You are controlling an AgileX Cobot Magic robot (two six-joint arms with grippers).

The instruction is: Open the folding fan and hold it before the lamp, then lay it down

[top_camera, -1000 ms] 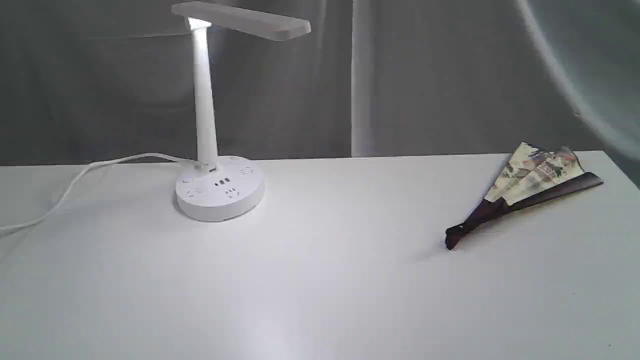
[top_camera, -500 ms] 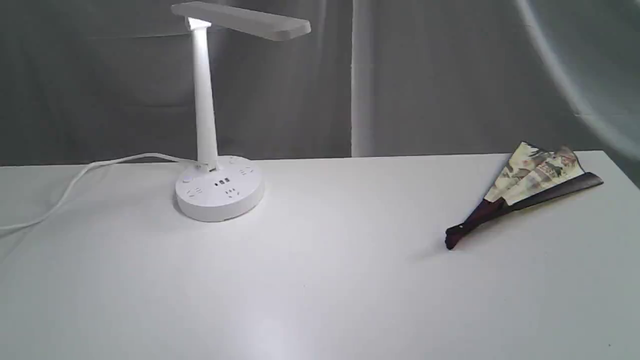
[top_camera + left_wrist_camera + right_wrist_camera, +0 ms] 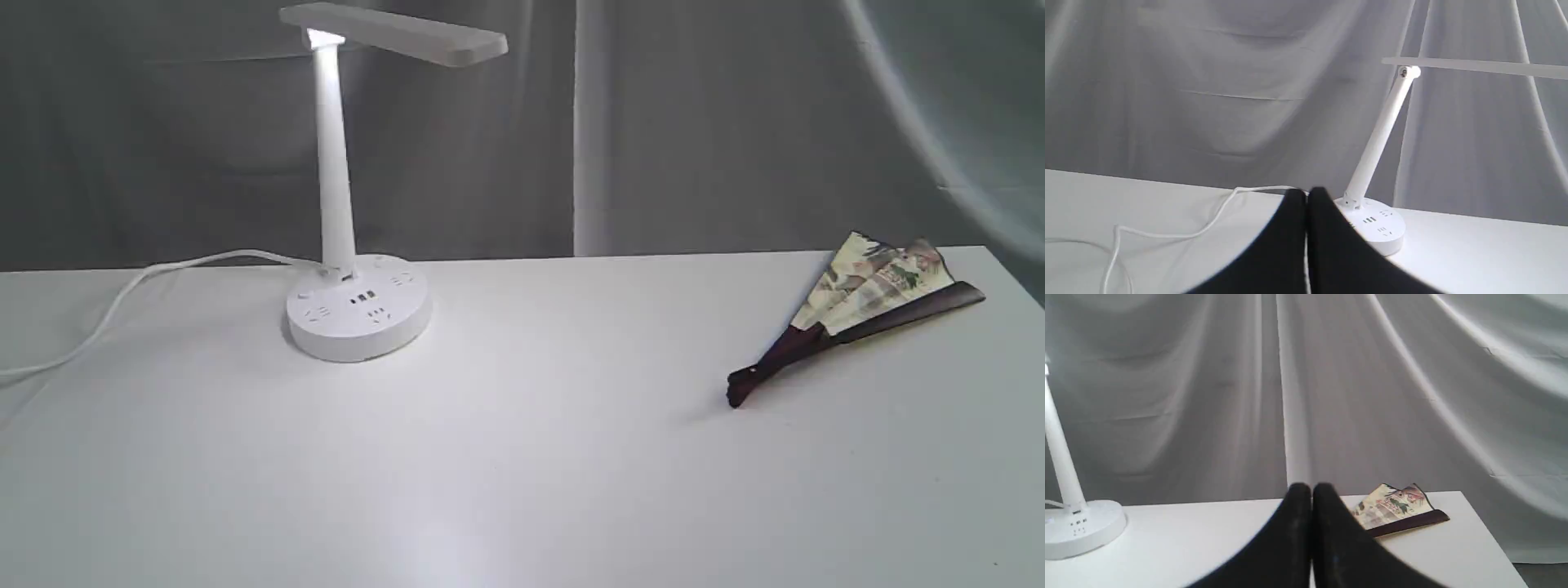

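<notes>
Partly spread, the pleated cream paper folding fan (image 3: 878,286) with dark maroon wooden ribs lies flat near the right-hand back corner of our white table (image 3: 522,457). It is well apart from the tall white plastic desk lamp (image 3: 335,188) at left. Our black left gripper (image 3: 1306,195) and right gripper (image 3: 1312,489) have fingers pressed together, holding nothing.

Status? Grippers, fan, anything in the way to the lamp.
Left gripper and right gripper shut, empty. Folding fan partly open, flat on table, right side, untouched. Nothing between it and the lamp.
</notes>
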